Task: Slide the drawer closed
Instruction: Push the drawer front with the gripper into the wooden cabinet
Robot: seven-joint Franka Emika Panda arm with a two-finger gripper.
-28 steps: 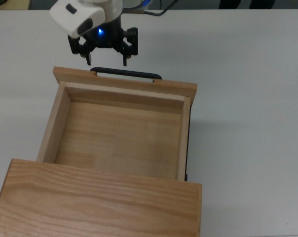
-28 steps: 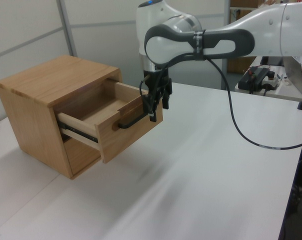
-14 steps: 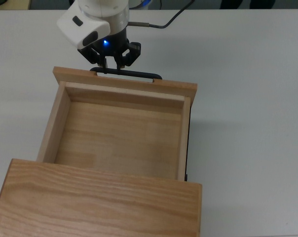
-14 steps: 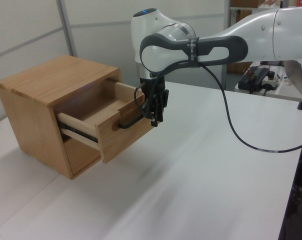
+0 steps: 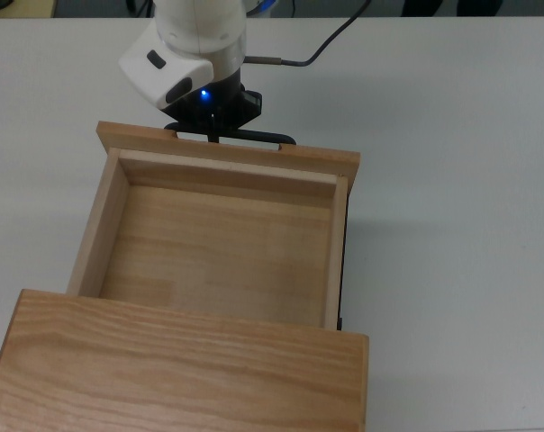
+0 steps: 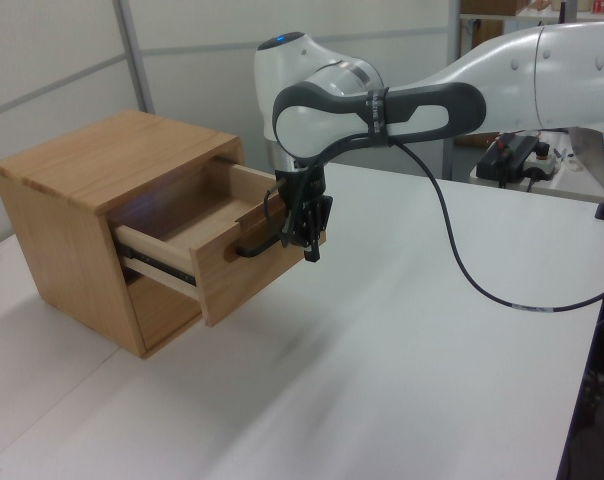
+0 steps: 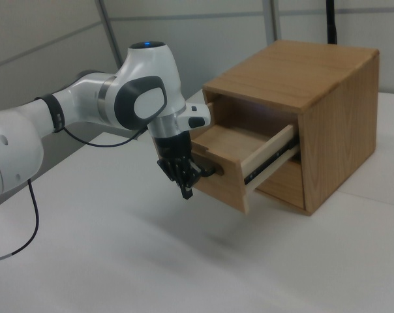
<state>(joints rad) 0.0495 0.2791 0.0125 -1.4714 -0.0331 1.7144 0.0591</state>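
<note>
So the drawer (image 5: 220, 243) is sitting pulled well out of the wooden cabinet (image 6: 77, 195), with its empty light-wood inside showing in the top view and the black slide rail (image 7: 273, 156) running along its side in the right view. Its wide front panel (image 6: 244, 265) is facing away from the cabinet, and the long thin black bar handle (image 5: 258, 137) is running across that panel. The end effector (image 5: 213, 126) is hanging right at the handle, near the middle, a little to the top view's left, and its black fingers (image 6: 309, 222) are looking drawn in close together around the bar, though I honestly cannot tell whether they're actually pinching it. A small blue light (image 5: 204, 93) is glowing on the white wrist just above. The arm (image 6: 462, 85) is reaching in from the left view's right, trailing a black cable (image 6: 482, 270), and everything is sitting on a plain white counter (image 5: 452, 198).
</note>
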